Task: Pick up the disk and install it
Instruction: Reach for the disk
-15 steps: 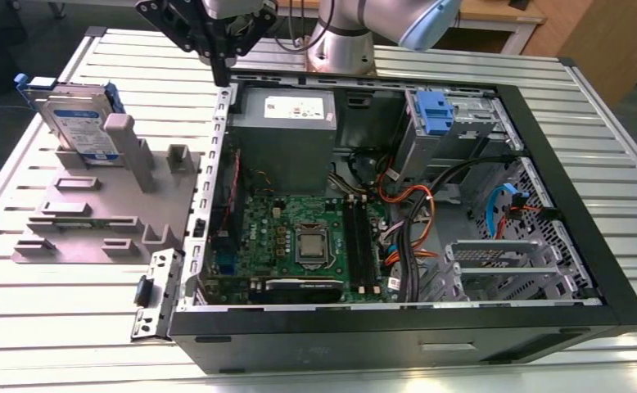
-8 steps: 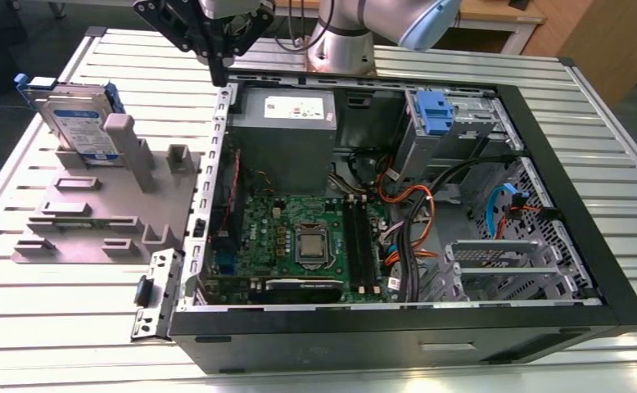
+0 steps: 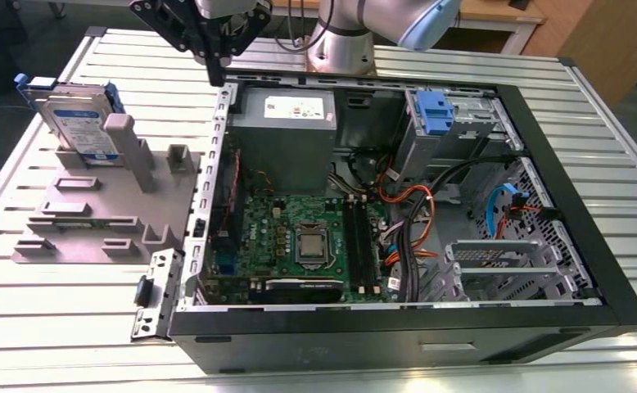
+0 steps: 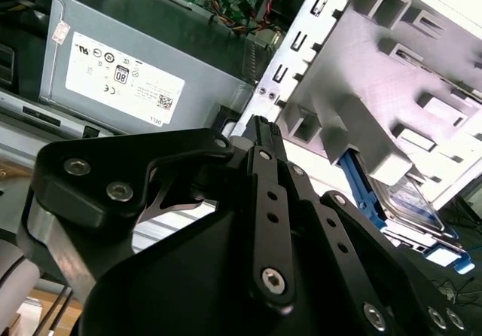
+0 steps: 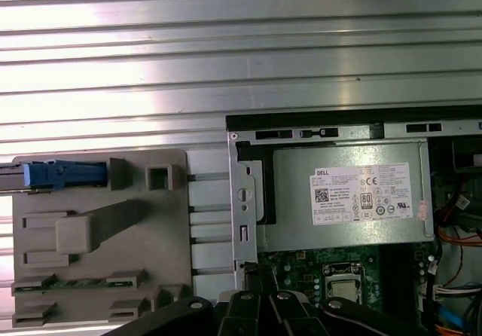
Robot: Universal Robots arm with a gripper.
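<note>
In the exterior view the gripper [image 3: 217, 64] hung over the back edge of the computer case [image 3: 406, 344], fingers pressed together on nothing. The disk [image 3: 79, 123] stood upright in a grey rack [image 3: 79, 221] at the exterior view's left. In the second wrist view the fingertips [image 4: 263, 136] met, and the disk [image 4: 410, 204] sat in the rack. In the first wrist view the disk [image 5: 64, 175] appeared edge-on in the rack.

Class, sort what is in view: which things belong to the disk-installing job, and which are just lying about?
Job: disk, standing in the grey holder; gripper; open computer case.
Lying about: power supply, motherboard, blue caddy clip.
</note>
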